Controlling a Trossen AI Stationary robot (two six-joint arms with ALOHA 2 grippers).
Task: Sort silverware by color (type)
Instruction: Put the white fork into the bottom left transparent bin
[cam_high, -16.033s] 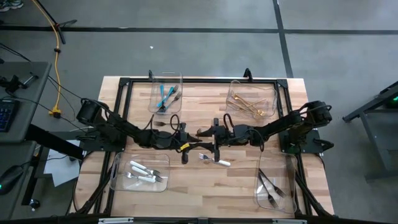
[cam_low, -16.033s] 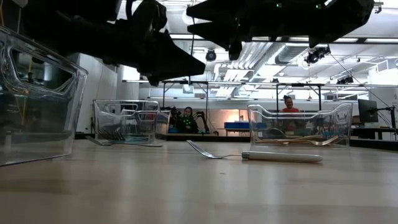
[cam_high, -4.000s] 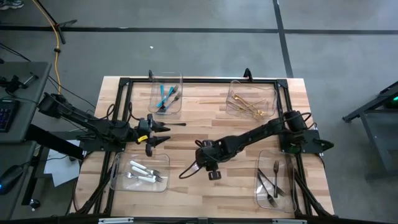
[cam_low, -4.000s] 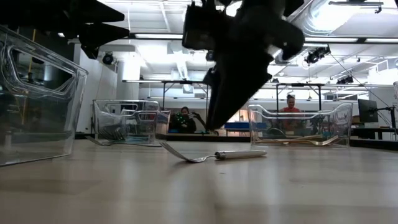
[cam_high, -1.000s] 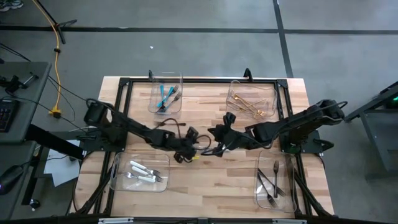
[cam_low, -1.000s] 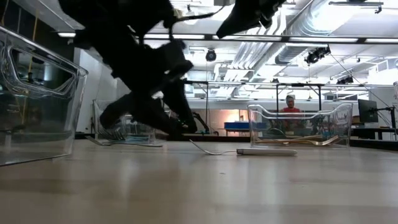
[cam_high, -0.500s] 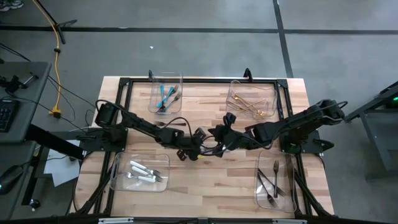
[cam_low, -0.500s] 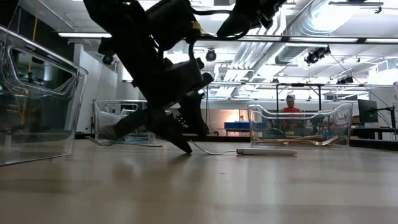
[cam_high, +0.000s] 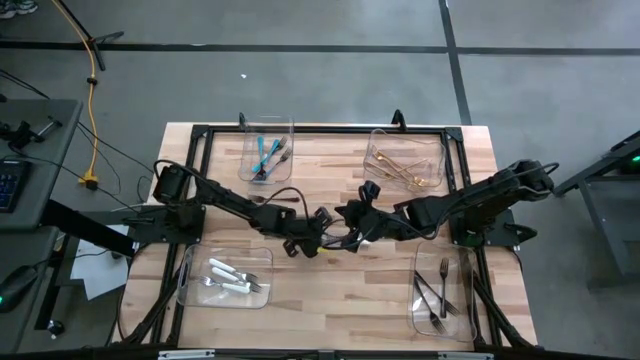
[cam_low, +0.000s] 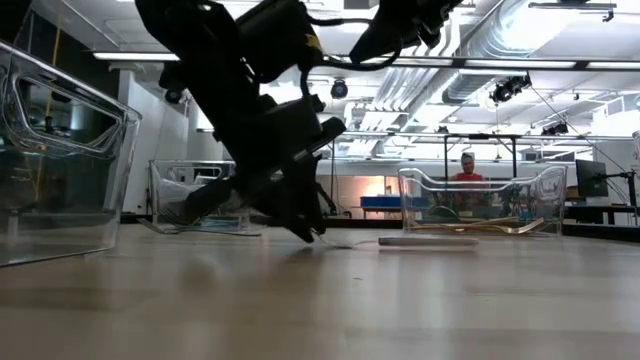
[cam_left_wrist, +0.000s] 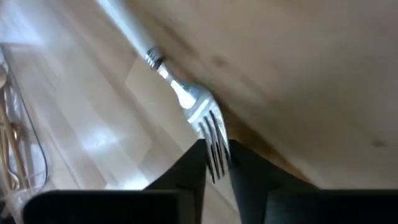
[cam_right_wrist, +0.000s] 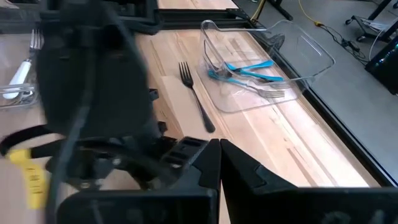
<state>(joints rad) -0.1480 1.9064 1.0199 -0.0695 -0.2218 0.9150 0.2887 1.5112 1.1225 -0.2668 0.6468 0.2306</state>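
Wooden tabletop carries four clear bins, one near each corner in the high view. Upper-left bin holds teal-handled pieces; upper-right bin holds gold pieces; lower-left bin holds white-handled pieces; lower-right bin holds dark steel pieces.

Left gripper is down at the table near the frame's centre. In the left wrist view its two fingers stand close either side of the tines of a white-handled fork, which lies on the wood; the gap is narrow, but whether the pads actually pinch the tines cannot be told. In the low view the fork's handle lies flat, right of centre.

Right gripper hangs above the table just right of the left one, fingers together, holding nothing.

One dark fork lies loose on the wood beside the teal bin in the right wrist view.

A person sits in the room behind, right of centre in the low view.
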